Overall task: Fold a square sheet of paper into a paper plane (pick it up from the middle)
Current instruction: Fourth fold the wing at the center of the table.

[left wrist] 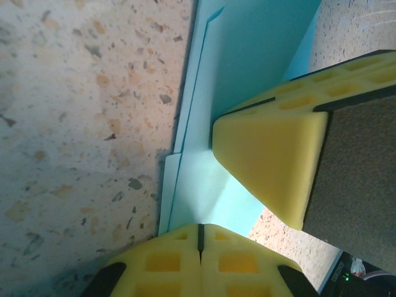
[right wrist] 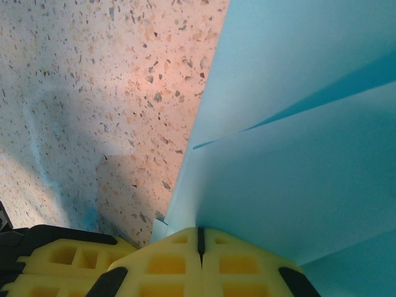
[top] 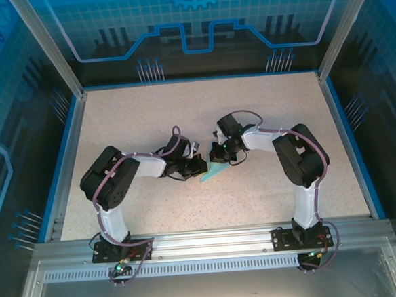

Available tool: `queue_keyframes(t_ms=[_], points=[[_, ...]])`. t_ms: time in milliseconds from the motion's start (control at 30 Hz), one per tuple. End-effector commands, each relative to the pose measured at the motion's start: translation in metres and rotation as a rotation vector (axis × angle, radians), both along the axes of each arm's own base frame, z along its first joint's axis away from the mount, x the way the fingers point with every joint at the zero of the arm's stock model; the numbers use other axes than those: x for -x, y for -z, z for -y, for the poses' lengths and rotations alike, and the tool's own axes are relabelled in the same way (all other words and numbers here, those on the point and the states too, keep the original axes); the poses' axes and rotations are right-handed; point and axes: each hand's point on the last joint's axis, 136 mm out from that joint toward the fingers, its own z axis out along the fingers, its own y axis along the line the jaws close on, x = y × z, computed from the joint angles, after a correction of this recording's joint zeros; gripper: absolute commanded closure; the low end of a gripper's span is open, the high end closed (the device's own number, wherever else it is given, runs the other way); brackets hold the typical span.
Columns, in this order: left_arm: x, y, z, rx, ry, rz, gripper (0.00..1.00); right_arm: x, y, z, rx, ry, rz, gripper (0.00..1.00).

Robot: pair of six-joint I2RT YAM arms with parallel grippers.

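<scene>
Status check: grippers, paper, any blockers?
Left gripper shut, tips at edge of the paper sheet. Right gripper shut, tips down on the sheet. Sheet partly folded, layered, on the table between both arms. No blockers seen.

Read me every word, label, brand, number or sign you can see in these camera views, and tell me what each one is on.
No readable text in any view.
Blue paper sheet: plain, unmarked.
Back wall panel: only a gear shape and line graphics, no letters.
Yellow finger pads and speckled table: no print.
Arm bases: too small to tell whether they carry any label.
</scene>
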Motion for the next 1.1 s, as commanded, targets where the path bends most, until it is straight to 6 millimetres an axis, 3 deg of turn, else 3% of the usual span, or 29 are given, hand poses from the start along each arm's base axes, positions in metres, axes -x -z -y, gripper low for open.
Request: queue_keyframes(t_ms=[0, 67, 133, 333, 467, 633, 867, 1067], points=[[0.034, 0.052, -0.029, -0.188, -0.009, -0.151, 1.0, -0.01, -0.014, 0.006, 0.005, 0.004, 0.043, 0.95], [0.034, 0.053, -0.029, -0.19, -0.01, -0.153, 1.0, -0.011, -0.031, 0.003, -0.023, -0.004, 0.079, 0.95], [0.034, 0.053, -0.029, -0.192, -0.009, -0.154, 1.0, -0.008, -0.037, 0.0, -0.054, -0.01, 0.082, 0.94], [0.034, 0.053, -0.029, -0.193, -0.014, -0.154, 1.0, 0.01, -0.016, -0.001, -0.062, -0.003, 0.029, 0.94], [0.034, 0.053, -0.029, -0.196, -0.01, -0.155, 1.0, 0.011, -0.002, 0.001, -0.05, -0.004, 0.004, 0.94], [0.034, 0.053, -0.029, -0.197, -0.01, -0.155, 1.0, 0.0, 0.002, 0.008, -0.045, 0.014, 0.0, 0.95], [0.034, 0.053, -0.03, -0.199, -0.008, -0.156, 1.0, -0.023, -0.032, 0.017, -0.069, 0.027, 0.092, 0.94], [0.035, 0.052, -0.029, -0.199, -0.004, -0.157, 1.0, -0.028, -0.026, 0.023, -0.078, 0.024, 0.089, 0.94]])
